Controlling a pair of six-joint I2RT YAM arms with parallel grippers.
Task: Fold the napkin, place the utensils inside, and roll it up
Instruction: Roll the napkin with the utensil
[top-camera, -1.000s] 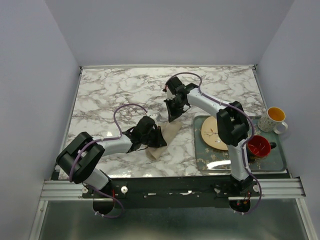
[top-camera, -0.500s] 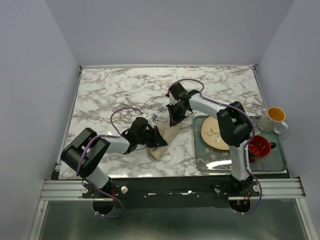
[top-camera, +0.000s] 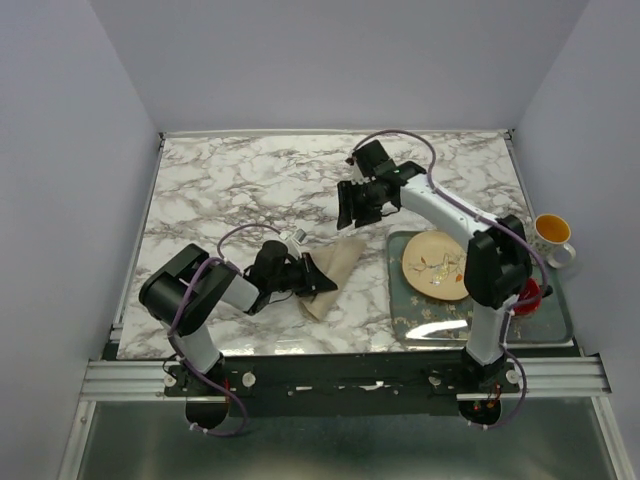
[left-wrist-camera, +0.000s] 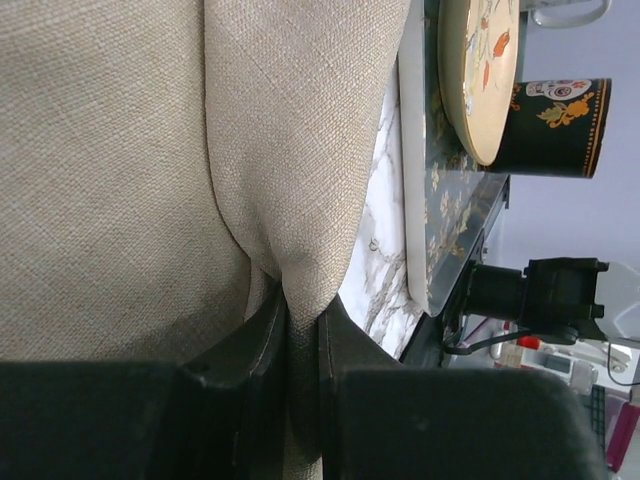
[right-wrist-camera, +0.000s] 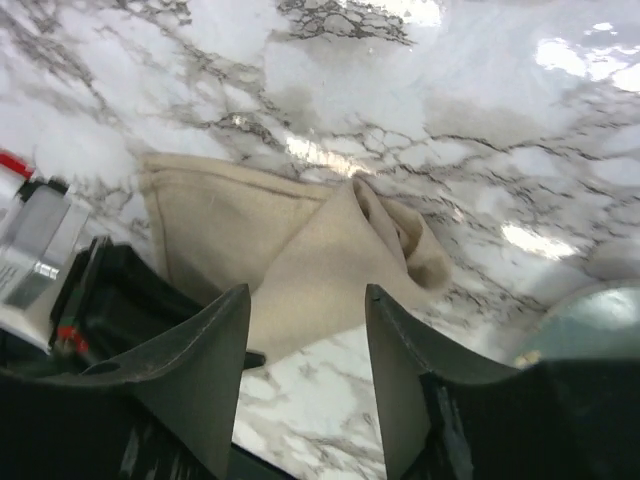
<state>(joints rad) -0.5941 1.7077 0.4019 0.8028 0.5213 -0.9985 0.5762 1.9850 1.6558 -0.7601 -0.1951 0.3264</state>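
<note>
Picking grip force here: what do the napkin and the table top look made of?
The napkin: woven cloth, matte tan, likely linen or cotton; the weave shows and it folds softly where the left claw pinches it. The table top: marble-look, grey-veined white, glossy from its glare spots; real stone or laminate, cannot tell.

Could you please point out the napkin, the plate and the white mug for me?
napkin (top-camera: 340, 262): top view, on the middle of its exposed cloth.
plate (top-camera: 432, 268): top view, on its patterned face.
white mug (top-camera: 552, 231): top view, on its yellow inside.
</note>
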